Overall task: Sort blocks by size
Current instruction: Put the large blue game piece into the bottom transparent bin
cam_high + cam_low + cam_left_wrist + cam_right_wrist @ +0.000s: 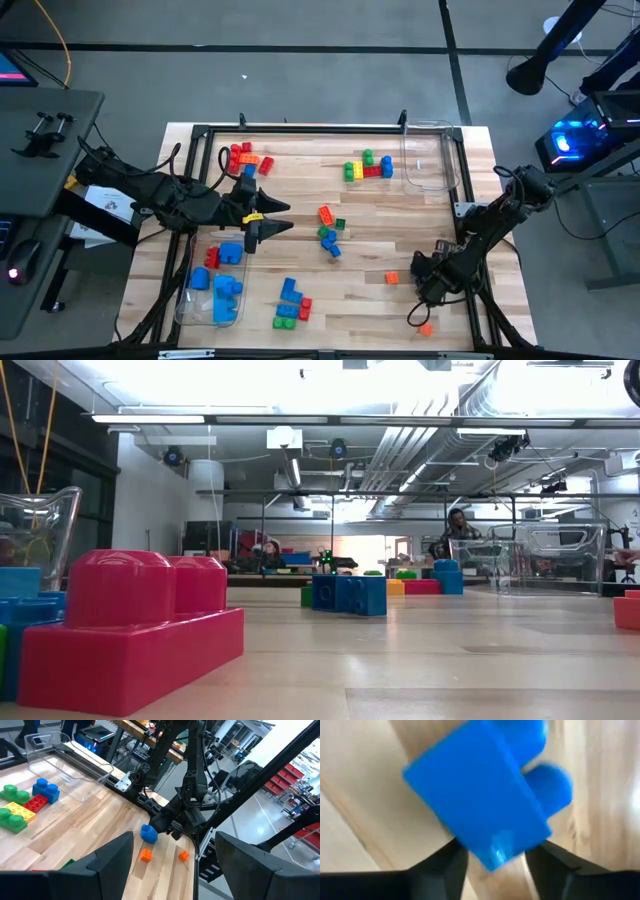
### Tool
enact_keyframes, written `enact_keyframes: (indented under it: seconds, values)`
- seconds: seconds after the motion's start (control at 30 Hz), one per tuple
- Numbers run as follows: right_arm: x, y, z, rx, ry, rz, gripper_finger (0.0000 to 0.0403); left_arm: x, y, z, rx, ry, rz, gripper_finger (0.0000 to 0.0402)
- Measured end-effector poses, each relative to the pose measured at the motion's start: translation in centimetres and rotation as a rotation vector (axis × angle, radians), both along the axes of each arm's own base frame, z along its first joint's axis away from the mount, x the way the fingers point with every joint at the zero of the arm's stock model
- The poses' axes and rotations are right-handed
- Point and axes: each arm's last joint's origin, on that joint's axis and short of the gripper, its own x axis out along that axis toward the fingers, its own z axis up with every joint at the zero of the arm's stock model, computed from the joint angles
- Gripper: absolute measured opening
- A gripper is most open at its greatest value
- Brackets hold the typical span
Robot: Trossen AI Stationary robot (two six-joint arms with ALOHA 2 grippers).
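Observation:
Studded blocks lie in groups on the wooden table: red and orange ones [244,158] at the far left, green, yellow, red and blue ones [368,168] at the far middle, a mixed group [329,232] in the centre, and blue, green and red ones [292,303] near the front. My right gripper [428,272] is at the near right, shut on a blue block [480,805], which also shows in the left wrist view [148,833]. My left gripper [270,222] is open and empty, left of the centre group, with its fingers pointing toward the table's right. My right gripper pinches the blue block between its two fingers, at the block's lower corner [492,852]. The block sits tilted in the hold, its studs [550,787] turned to one side. I cannot tell whether it is clear of the table.
A clear tub [208,290] at the near left holds blue blocks. A second clear tub [430,158] stands at the far right. Two small orange blocks [391,277] [425,328] lie near my right gripper. A black frame [300,128] borders the table.

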Motion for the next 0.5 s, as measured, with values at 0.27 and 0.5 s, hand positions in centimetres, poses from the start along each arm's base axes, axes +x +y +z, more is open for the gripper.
enact_keyframes:
  seconds: [0.27,0.5]
  values:
    - [0.5,0.4,2.6,-0.078,0.007,0.009,0.0033,0.0,0.0,0.0,0.001,0.001,-0.001,0.0266]
    - [1.1,1.1,7.0,-0.013,-0.079,-0.214,0.0018,0.0,0.0,-0.1,0.003,0.008,-0.004,0.0266]
